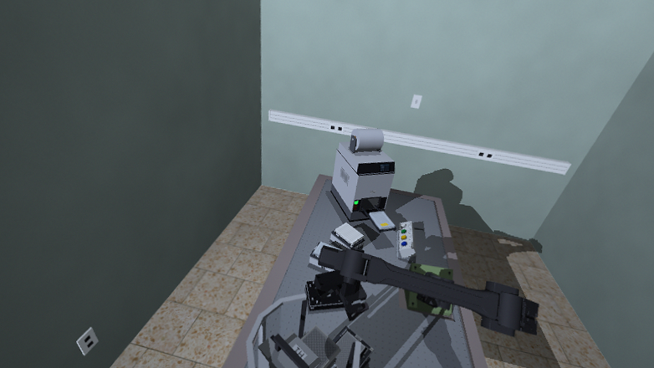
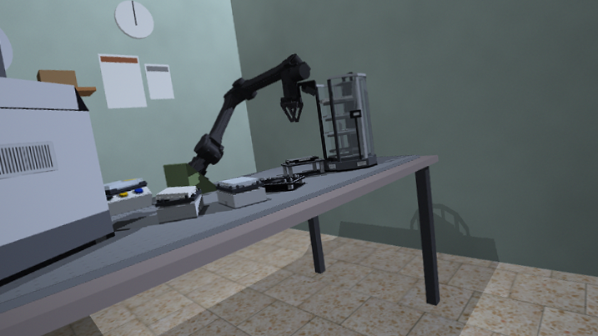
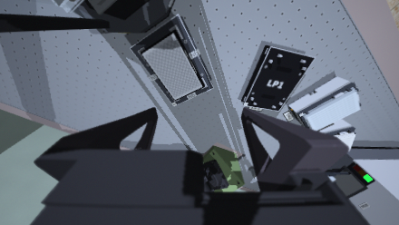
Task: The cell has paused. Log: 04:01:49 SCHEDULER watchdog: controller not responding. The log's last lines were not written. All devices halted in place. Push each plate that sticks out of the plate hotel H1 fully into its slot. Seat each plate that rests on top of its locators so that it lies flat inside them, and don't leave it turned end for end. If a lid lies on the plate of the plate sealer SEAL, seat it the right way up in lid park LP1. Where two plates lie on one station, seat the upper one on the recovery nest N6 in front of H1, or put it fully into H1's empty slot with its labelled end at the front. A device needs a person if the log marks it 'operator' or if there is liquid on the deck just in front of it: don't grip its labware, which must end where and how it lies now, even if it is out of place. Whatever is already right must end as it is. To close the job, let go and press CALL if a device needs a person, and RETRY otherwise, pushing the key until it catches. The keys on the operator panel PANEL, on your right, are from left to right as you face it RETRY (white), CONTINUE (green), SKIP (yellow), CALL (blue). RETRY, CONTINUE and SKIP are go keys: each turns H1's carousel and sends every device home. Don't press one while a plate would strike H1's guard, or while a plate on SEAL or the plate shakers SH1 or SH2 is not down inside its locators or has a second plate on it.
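Plate [image 3: 172, 68] on the nest [image 3: 205, 89] before the hotel [image 2: 345, 119]: it lies flat inside the frame, its long axis running diagonally across my wrist view, upper left to lower right. LP1 [image 3: 276, 78] lies just beside it. My claw [image 2: 293, 113] hangs high above the table [image 2: 246, 219], fully open, holding and touching nothing.

the plate hotel [image 1: 278, 329] is cut off by the bottom edge of the top view, so its lower slots go unseen. the arm [image 1: 431, 288] covers part of one plate shaker [image 1: 322, 254] there. in the wrist view the gripper [image 3: 199, 122] body hides the deck below it, and a pale plate [image 3: 331, 106], possibly on a shaker, is partly behind a finger. the panel [image 2: 126, 191] keys are too small to read in the exterior view.
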### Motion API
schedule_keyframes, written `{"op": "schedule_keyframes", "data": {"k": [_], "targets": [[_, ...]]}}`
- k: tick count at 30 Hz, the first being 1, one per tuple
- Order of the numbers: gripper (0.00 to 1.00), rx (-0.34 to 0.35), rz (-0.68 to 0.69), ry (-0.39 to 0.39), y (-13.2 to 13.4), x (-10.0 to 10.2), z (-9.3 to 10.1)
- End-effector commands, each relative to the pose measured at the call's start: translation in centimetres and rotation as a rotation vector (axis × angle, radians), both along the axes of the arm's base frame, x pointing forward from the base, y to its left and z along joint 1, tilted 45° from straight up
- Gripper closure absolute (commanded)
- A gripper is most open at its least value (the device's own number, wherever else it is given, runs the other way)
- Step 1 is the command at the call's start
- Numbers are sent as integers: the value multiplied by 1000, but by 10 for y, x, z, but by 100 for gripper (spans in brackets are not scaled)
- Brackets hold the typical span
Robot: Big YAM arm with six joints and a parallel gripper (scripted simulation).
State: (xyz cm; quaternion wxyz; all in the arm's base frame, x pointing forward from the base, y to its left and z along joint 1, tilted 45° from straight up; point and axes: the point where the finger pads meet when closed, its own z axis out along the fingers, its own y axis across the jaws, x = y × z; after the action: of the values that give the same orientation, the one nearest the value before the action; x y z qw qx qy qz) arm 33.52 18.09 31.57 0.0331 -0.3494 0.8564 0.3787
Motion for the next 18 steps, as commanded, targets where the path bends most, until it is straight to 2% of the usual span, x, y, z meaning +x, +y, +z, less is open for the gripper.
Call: {"op": "schedule_keyframes", "data": {"k": [1,6,9,18], "targets": [[0,-15,-82,19,-11,24,2],[0,-12,-74,6,-19,36,-6],[0,-11,-67,11,-20,36,-8],[0,-12,-68,2,-34,59,-27]]}}
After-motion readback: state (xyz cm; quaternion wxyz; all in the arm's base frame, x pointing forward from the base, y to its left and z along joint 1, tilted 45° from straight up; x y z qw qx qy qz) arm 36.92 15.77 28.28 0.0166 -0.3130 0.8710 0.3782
